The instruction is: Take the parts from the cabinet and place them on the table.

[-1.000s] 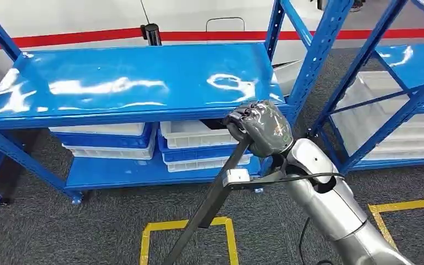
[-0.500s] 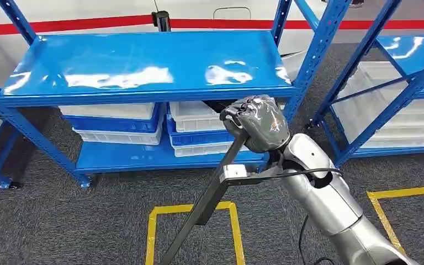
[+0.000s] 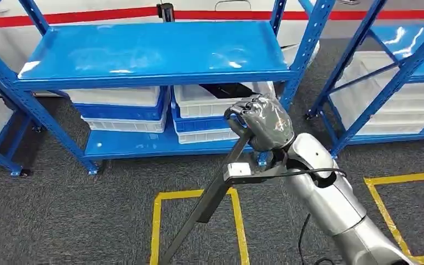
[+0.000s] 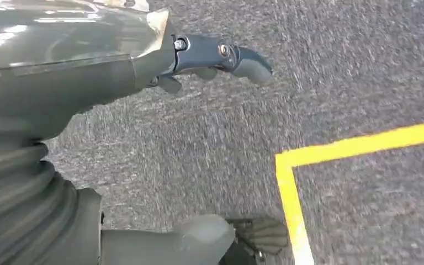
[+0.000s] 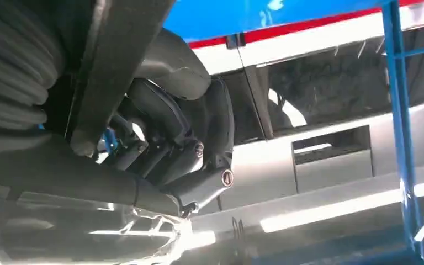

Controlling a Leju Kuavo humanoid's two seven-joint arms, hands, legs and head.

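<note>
In the head view the robot's right hand (image 3: 259, 122) is gripping the top end of a long, flat, dark grey metal bar (image 3: 210, 200), with its fingers curling around it. The bar is slanting down and away to the robot's left, crossing above the yellow tape square (image 3: 197, 194) that is lying on the grey carpet floor (image 3: 77, 221). The hand is hanging in front of the blue steel shelving cabinet (image 3: 149, 52), near its front right post, level with the white plastic crates (image 3: 212, 102) that are sitting stacked on the lower blue shelf.

The right wrist view is showing that same grip from close behind: dark fingers (image 5: 176, 154) are wrapping the bar (image 5: 116, 66), with the blue shelf and a red stripe lying beyond.

The left wrist view is looking down at the carpet (image 4: 337, 72) and a corner of yellow tape (image 4: 331, 154). There the left hand (image 4: 143, 61) is holding nothing, its dark fingertip (image 4: 248, 62) and thick grey thumb (image 4: 210, 238) standing well apart.
</note>
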